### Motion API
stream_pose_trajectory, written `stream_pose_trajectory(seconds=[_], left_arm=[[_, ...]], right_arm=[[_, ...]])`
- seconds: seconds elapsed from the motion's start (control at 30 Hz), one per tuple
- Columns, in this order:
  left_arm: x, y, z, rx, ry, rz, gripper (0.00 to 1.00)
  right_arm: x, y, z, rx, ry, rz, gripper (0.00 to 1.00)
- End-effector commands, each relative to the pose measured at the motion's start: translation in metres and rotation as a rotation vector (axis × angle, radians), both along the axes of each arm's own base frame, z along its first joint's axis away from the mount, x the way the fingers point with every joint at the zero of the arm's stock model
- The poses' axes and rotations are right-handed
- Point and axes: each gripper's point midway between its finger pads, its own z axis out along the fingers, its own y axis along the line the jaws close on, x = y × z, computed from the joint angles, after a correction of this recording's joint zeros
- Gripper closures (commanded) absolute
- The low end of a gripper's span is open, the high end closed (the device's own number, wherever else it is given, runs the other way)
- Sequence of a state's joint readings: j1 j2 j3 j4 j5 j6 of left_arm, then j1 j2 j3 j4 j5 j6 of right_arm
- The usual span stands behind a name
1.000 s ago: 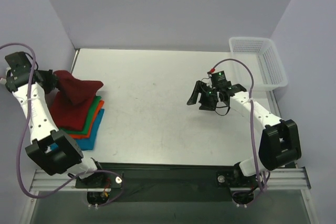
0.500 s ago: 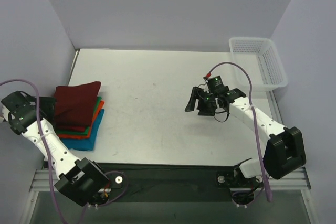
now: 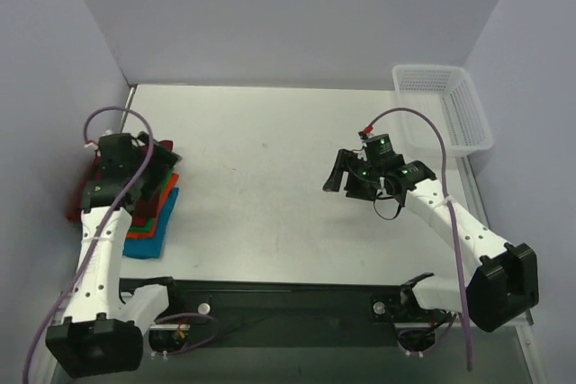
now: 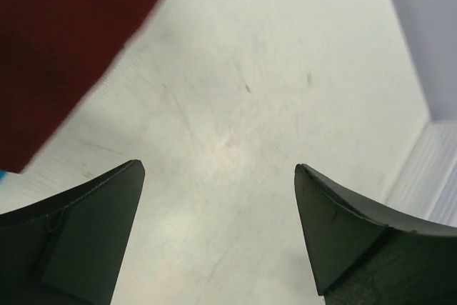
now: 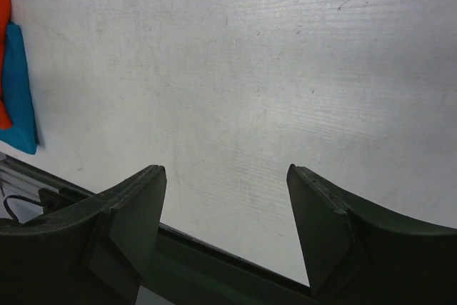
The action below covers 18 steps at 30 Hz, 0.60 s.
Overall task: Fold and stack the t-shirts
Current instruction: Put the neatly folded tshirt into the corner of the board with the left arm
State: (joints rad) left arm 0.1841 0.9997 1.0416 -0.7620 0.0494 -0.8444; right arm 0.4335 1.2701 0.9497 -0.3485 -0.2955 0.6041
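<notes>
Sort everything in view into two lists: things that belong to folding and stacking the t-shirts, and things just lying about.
Belonging to the job: dark maroon folded cloth t-shirt, green folded cloth t-shirt, orange folded cloth t-shirt, blue folded cloth t-shirt, stacked at the left.
Just lying about: white plastic mesh basket, far right corner.

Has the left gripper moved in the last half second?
Yes: the left gripper swung right, from left of the shirt stack to above it.
</notes>
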Motion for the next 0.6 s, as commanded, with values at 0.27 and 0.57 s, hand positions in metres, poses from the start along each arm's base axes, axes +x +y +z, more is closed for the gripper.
stream_pose_trajectory(seconds=[0.27, 0.57], left_arm=[[-0.027, -0.179, -0.031, 0.167, -0.076, -0.555, 0.03], [-0.067, -0.222, -0.054, 0.165, -0.093, -0.771, 0.03]], right_arm=[[-0.022, -0.035, 0.034, 0.008, -0.195, -0.125, 0.29], [-0.042, -0.072, 0.038, 0.010, -0.337, -0.273, 0.23]])
